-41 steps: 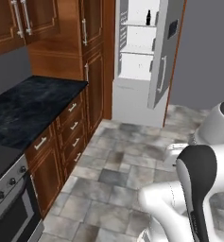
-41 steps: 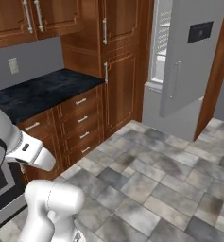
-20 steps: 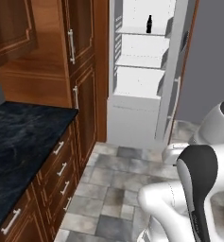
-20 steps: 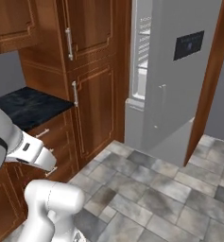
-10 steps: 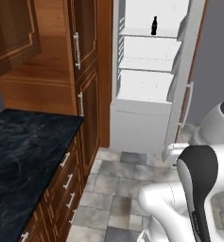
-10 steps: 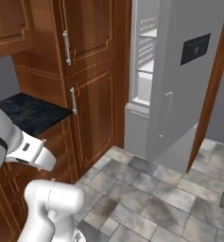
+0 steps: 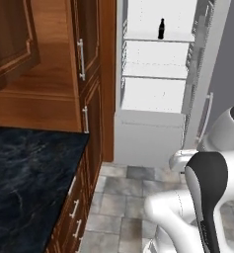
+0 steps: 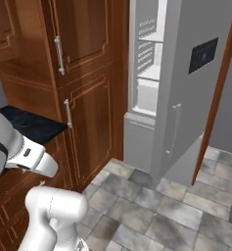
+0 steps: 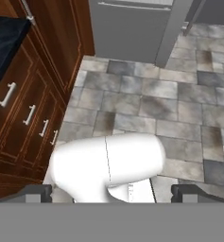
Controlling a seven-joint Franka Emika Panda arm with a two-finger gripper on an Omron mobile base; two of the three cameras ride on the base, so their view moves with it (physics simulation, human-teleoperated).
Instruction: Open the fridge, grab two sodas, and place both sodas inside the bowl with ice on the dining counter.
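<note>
Far ahead of the wide-open, empty claw (image 9: 111, 191), black bottle (image 7: 161, 28) on fridge (image 8: 186, 98) shelf

A kitchen: open fridge (image 7: 153, 99), wooden cabinets (image 7: 89, 74), dark marble counter (image 7: 29, 183), tiled floor (image 9: 179, 104).

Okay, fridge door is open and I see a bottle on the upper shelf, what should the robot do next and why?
Probably roll the base a little closer to the fridge. Its door already stands open, and the black bottle sits upright on an upper shelf, far beyond the arm. The claw is open and empty, pointing down at the floor tiles, so reaching comes after closing in.
</note>
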